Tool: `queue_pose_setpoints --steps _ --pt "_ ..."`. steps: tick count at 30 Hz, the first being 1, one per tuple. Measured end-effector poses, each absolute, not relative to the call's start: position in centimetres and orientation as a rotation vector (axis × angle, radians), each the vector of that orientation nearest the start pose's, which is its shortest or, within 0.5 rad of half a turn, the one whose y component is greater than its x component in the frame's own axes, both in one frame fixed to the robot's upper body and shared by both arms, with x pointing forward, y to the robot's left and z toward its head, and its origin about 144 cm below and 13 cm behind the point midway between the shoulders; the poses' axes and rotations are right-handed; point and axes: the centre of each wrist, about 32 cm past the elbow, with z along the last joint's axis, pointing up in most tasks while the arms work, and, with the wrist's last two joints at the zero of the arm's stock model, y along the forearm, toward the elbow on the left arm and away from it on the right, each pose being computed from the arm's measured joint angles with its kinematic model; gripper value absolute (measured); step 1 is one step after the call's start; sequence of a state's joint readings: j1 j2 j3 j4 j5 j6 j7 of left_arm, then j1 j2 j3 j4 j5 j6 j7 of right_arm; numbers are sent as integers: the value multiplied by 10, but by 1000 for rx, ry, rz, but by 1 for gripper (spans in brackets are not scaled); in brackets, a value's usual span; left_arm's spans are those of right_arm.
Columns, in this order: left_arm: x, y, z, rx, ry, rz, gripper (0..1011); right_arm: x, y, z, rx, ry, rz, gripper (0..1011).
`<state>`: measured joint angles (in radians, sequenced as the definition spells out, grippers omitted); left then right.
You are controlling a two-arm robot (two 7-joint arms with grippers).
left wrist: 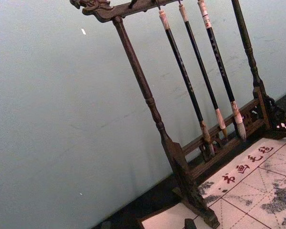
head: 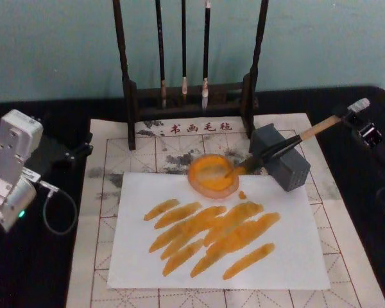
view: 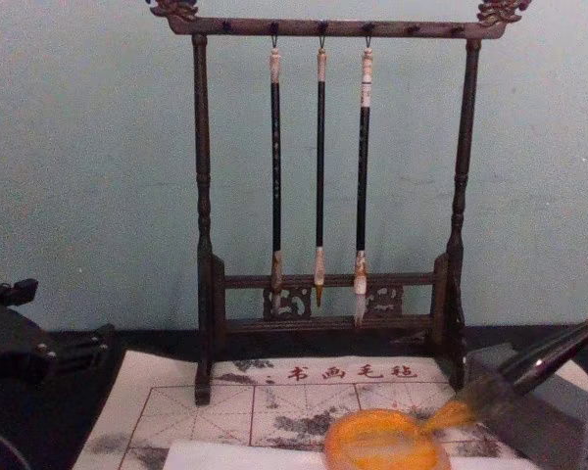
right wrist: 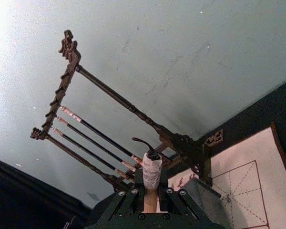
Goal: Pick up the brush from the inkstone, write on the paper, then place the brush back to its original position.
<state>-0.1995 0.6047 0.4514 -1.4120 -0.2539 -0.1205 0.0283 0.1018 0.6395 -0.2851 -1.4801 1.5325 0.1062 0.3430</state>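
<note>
Both jaws of the right pincer [right wrist: 150, 194] look closed on the pale handle of the brush [head: 294, 142], just below its wrapped top, held high at the far right so the shaft slopes down. The black lower section lies across the grey inkstone [head: 290, 172] with the tuft in the orange dish [head: 212, 176], keeping wet bristles off the paper [head: 289, 256]. Orange strokes cover that sheet, but I judge the writing and putting back remain. The left arm [head: 13, 167] sits parked at the table's [head: 366, 218] left side.

Black table [head: 32, 276], beige mat [head: 93, 269] (red grid) flat on it
</note>
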Motion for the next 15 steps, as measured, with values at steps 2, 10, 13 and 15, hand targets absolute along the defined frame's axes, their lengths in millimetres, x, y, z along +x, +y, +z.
queue_pose_setpoints --steps 2,10,13,15 --pt "489 310 1140 304 -285 1248 1001 474 -349 1156 549 783 -990 184" --pt "489 310 1140 305 -285 1248 1001 475 -346 1157 543 785 -968 184" --pt "489 310 1140 304 -285 1248 1001 476 -344 1158 542 786 -961 184" --pt "489 310 1140 304 -285 1248 1001 478 -342 1158 539 787 -955 184"
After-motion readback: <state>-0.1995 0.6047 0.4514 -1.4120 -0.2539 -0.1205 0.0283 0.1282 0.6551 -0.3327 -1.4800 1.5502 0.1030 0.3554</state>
